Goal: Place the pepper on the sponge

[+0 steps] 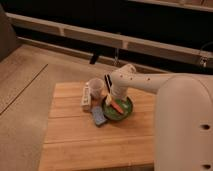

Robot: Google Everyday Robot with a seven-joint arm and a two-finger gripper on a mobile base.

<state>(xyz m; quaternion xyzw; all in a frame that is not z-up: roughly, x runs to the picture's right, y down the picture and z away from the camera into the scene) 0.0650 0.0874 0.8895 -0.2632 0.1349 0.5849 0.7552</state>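
Note:
The pepper (116, 106), a small orange-red piece, lies inside the green bowl (128, 111) on the wooden table (75, 140). The blue-grey sponge (99, 116) lies flat on the table, touching the bowl's front-left side. My gripper (109, 89) hangs at the end of the white arm (140, 82), over the bowl's back-left rim, just above and left of the pepper. The arm's wrist hides part of the bowl's far side.
My gripper's pale yellow fingers hang at the bowl's left edge. A long white bar (85, 97) and a pale cup (95, 88) stand to the left of the bowl. A dark wall with a ledge runs behind the table.

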